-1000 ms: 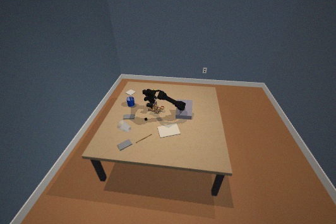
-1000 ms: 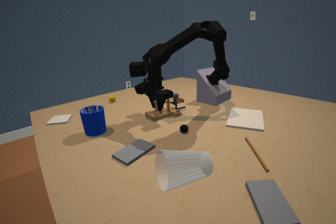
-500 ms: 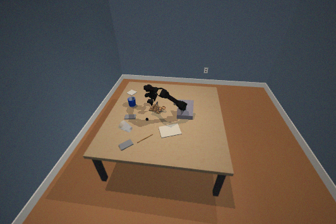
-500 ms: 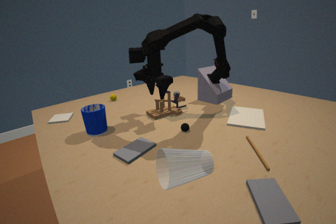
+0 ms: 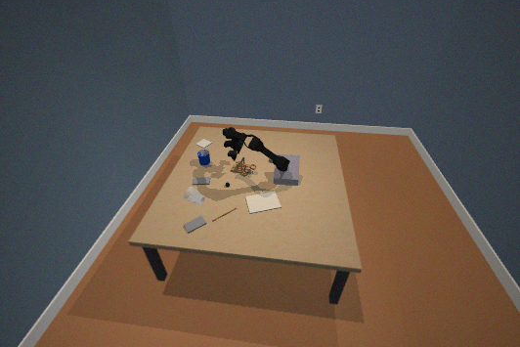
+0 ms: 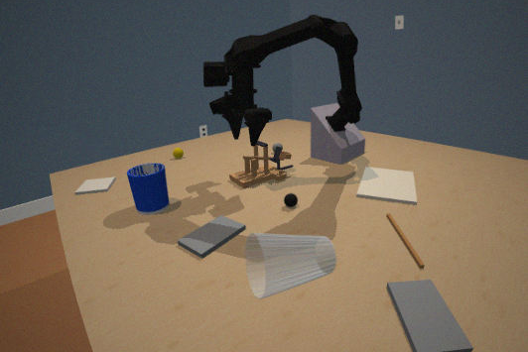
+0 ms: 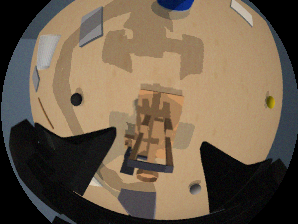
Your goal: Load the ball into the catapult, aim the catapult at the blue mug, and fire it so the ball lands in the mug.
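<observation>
Catapult (image 5: 240,168) (image 6: 258,176) (image 7: 159,131) beside the ball (image 5: 227,185) (image 6: 291,199) (image 7: 76,99)

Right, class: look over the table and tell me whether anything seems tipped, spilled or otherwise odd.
The clear, ribbed cup looks odd: it lies on its side, whereas the blue mug stands upright. No spill shows.

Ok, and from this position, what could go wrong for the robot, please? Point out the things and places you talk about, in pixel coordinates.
The gripper (image 6: 245,141) (image 7: 160,140) is open, low over the catapult (image 6: 258,178) (image 7: 160,107); coming down carelessly, a fingertip might knock the frame and spoil the aim.

Three loose balls, black (image 5: 227,185) (image 6: 291,199) (image 7: 76,99), yellow (image 6: 178,153) (image 7: 270,102) and grey (image 6: 277,145) (image 7: 195,189), are in view, so it could load the wrong one.
</observation>
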